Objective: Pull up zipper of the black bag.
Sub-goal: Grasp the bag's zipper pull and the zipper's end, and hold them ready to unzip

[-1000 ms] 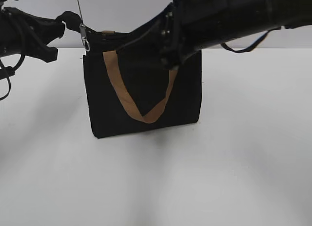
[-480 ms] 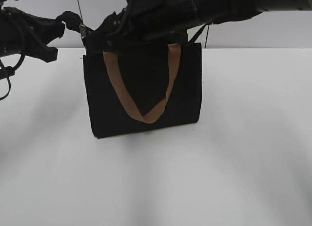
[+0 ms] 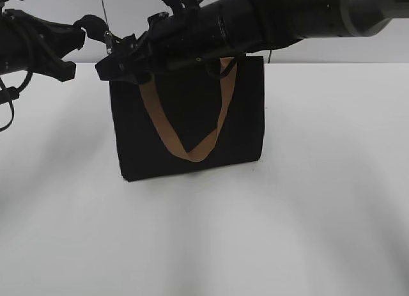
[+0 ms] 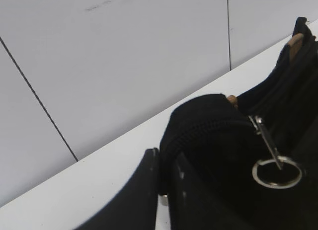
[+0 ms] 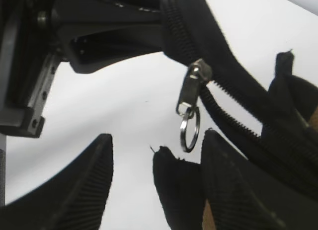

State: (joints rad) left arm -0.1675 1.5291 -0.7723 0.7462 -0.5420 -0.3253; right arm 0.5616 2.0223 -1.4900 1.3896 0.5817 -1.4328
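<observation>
Exterior view: black bag [image 3: 188, 126] upright toward the counter's [image 3: 319, 213] far edge, 2 grippers at its top-left corner.
Left gripper [image 3: 86, 29] is clenched on the black zip tail beyond the bag's corner. Right gripper [image 5: 156, 190] stands released, its 2 ribbed fingers [image 5: 89, 190] spread below the zipper [image 5: 191, 103], whose silver slider and ring pull hang untouched on the zip line near that tail; 1 tan strap handle [image 3: 192, 126] droops down the bag's front.
</observation>
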